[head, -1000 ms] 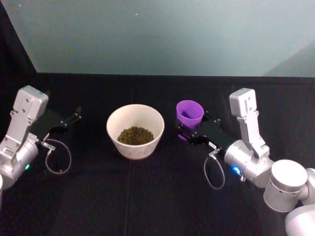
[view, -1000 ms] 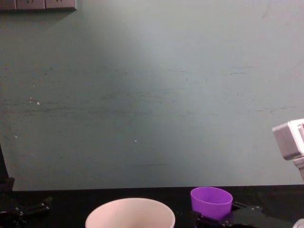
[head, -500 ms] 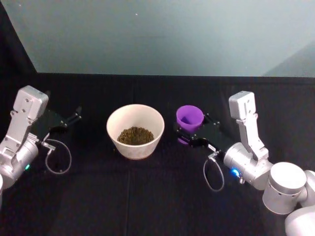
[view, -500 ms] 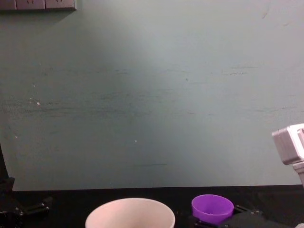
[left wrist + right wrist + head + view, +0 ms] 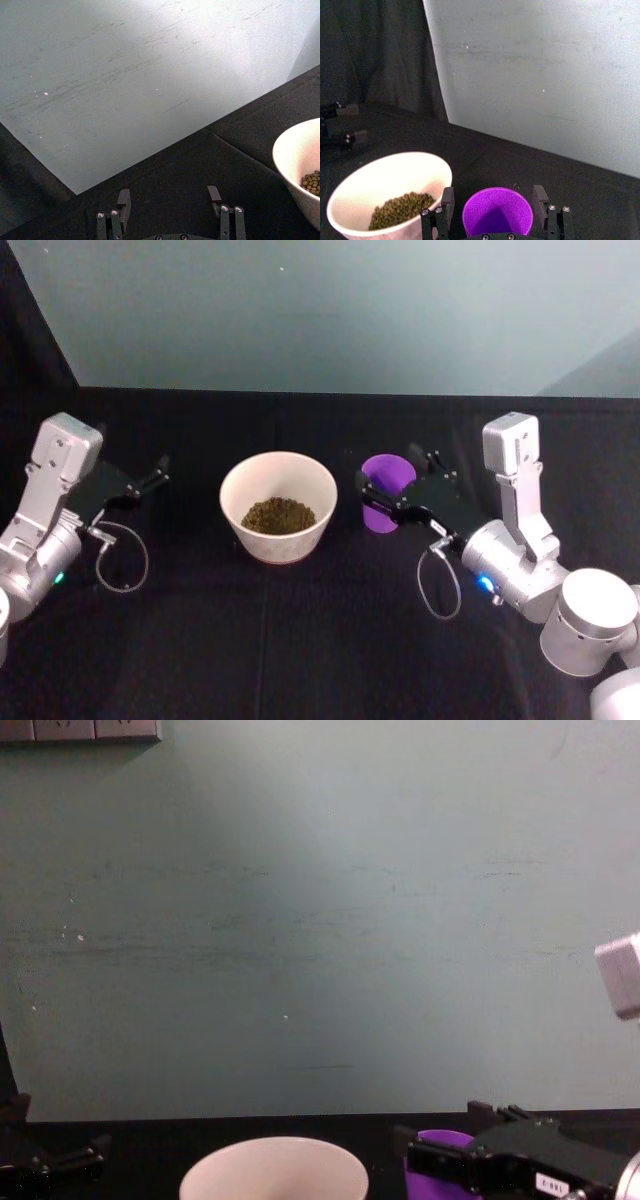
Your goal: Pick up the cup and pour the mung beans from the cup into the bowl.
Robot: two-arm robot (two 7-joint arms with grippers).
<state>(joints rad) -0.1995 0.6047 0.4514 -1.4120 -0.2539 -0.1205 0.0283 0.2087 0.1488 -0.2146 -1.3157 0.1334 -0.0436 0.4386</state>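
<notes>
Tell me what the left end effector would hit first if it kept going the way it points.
Probably nothing: the left end effector aims past the bowl toward bare black table, then the wall.

The cup (image 5: 384, 490) — a small bright purple tumbler, smooth, tapered and handleless — is seen upright on the black tabletop, just to the right of the bowl (image 5: 277, 482) and apart from it. Its inside is shown plain purple in the right wrist view (image 5: 497, 216); no beans can be made out in it. The bowl is wide, round and pale cream-white with a smooth rim — it stands upright near the middle of the table, and a low heap of mung beans (image 5: 278, 515) is held at its bottom.
</notes>
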